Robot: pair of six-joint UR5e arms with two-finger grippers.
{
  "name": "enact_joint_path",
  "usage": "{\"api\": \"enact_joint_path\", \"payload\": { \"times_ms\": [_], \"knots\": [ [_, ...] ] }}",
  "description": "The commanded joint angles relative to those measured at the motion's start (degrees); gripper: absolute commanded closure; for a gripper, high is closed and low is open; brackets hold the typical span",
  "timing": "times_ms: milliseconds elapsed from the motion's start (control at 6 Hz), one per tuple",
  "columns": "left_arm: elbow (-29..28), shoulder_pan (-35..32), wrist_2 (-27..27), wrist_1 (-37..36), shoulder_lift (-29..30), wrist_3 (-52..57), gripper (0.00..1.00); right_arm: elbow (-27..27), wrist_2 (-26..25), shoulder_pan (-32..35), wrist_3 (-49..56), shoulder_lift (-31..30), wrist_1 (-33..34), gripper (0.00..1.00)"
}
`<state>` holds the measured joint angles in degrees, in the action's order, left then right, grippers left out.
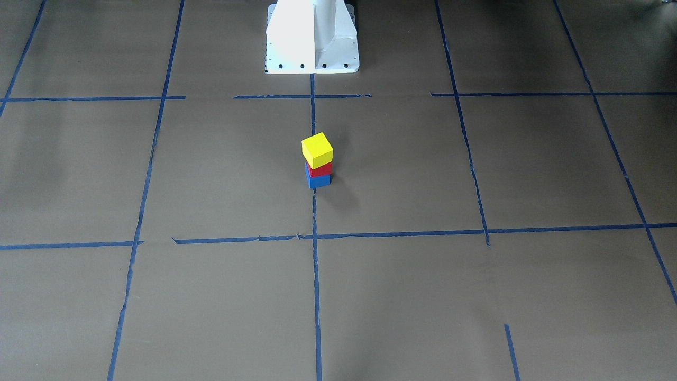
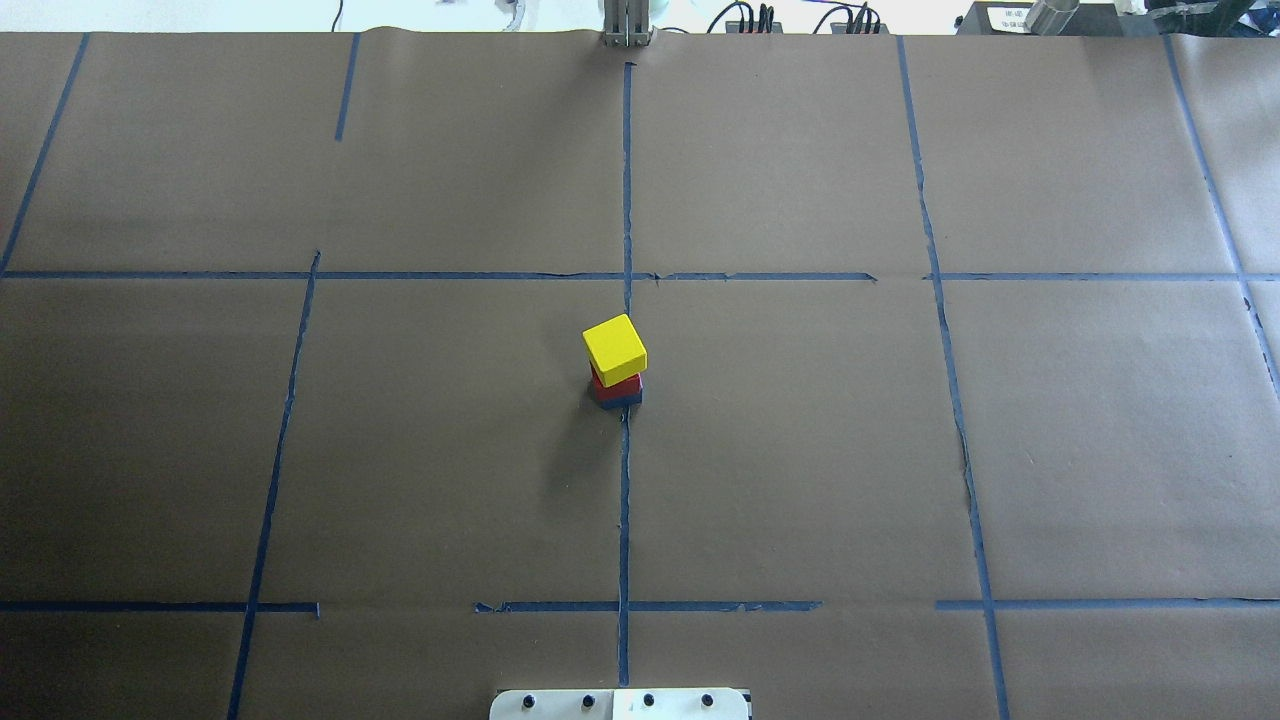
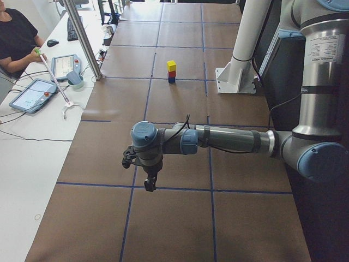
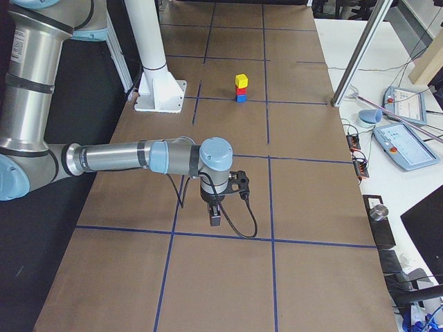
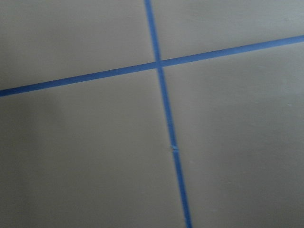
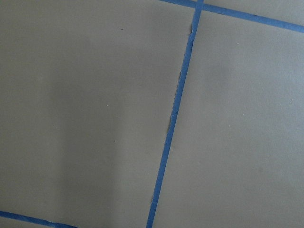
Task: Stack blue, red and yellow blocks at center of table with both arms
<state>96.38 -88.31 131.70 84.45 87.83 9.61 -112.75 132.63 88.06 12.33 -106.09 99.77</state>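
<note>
Overhead exterior view is showing three blocks sitting in one tower in the middle of the table, well away from every edge. The blue block is sitting at the bottom, right on the brown paper. The red block is resting on top of it. The yellow block is sitting on the very top, turned a little compared with the two under it. The tower is standing on the long blue tape line that is running from the robot's edge to the far edge.

Nothing is touching the tower. The white robot stand is sitting at the robot's edge, well apart from the blocks.

The left gripper is hanging over the table near the left end, pointing down above a tape line. It is showing only in the side view, so I cannot tell how its fingers are standing. The right gripper is hanging the same way near the right end, and I cannot tell about its fingers either. Both are far from the tower.

Both wrist views are showing only brown paper and blue tape.

A person is sitting at a white desk beside the far edge.
</note>
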Motion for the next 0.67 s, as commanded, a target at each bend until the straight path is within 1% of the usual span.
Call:
{"api": "enact_joint_path", "payload": {
  "times_ms": [0, 167, 333, 500],
  "knots": [
    [0.55, 0.24, -0.22, -0.51, -0.03, -0.21, 0.0, 0.86, 0.0, 0.0, -0.37, 0.01, -0.46, 0.0],
    [0.65, 0.16, 2.48, -0.69, -0.81, -0.12, 0.0, 1.3, 0.09, -0.08, -0.37, 0.1, -0.46, 0.0],
    [0.13, 0.24, 3.55, -0.43, -0.91, -0.21, 0.0, 1.22, 0.26, 0.0, -0.03, 0.1, -0.54, 0.0],
    [0.38, 0.24, 3.21, -0.08, -1.0, -0.21, 0.0, 1.13, 0.26, 0.0, 0.33, 0.1, -0.55, 0.0]
  ]
}}
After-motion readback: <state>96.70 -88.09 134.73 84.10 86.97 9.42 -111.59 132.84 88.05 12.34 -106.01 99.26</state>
